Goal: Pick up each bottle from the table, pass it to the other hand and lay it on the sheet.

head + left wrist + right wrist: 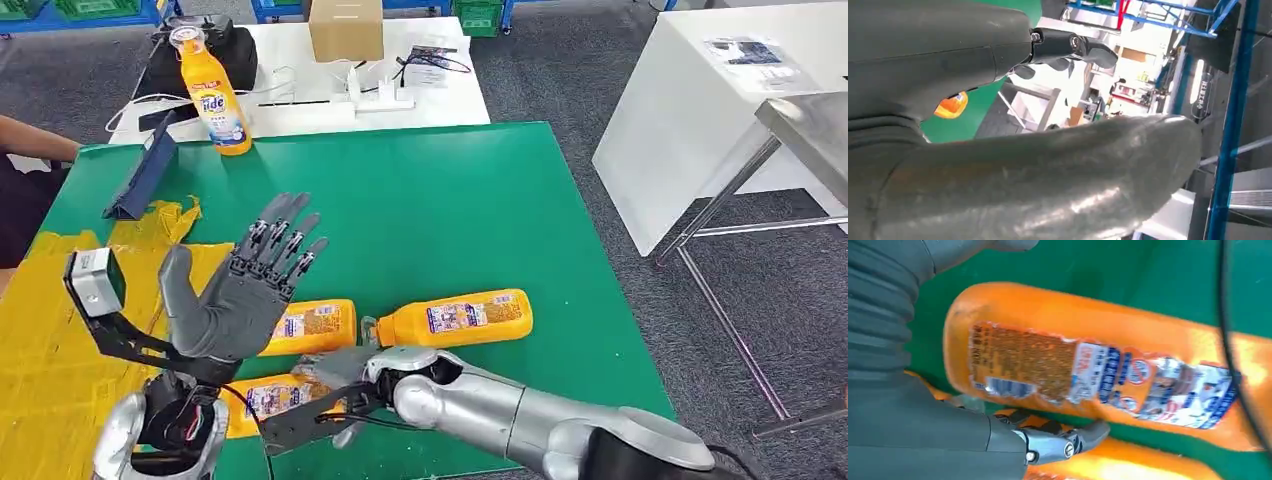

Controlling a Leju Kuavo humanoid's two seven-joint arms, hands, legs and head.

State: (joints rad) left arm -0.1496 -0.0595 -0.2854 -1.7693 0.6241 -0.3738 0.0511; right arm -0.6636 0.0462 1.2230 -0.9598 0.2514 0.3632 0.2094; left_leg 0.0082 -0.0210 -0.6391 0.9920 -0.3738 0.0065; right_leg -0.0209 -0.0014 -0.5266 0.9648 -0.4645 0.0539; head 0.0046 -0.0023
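Note:
Three orange bottles lie on the green table (450, 200): one on the right (460, 318), one in the middle (312, 325) and a near one (262, 397) beside the yellow sheet (60, 340). A fourth bottle (215, 90) stands upright at the far edge. My left hand (240, 290) is raised above the sheet's edge, palm out, fingers spread, holding nothing. My right hand (335, 372) lies low between the middle and near bottles. In the right wrist view its fingers (1058, 445) rest against the near bottle (1128, 467), with the middle bottle (1098, 365) just beyond; no grip shows.
A person's arm (30, 140) rests at the table's left edge. A blue flat case (145, 170) leans near the far left corner. Behind stand a white table with a cardboard box (345, 28), a black bag (205, 50) and cables. A metal table (800, 130) is to the right.

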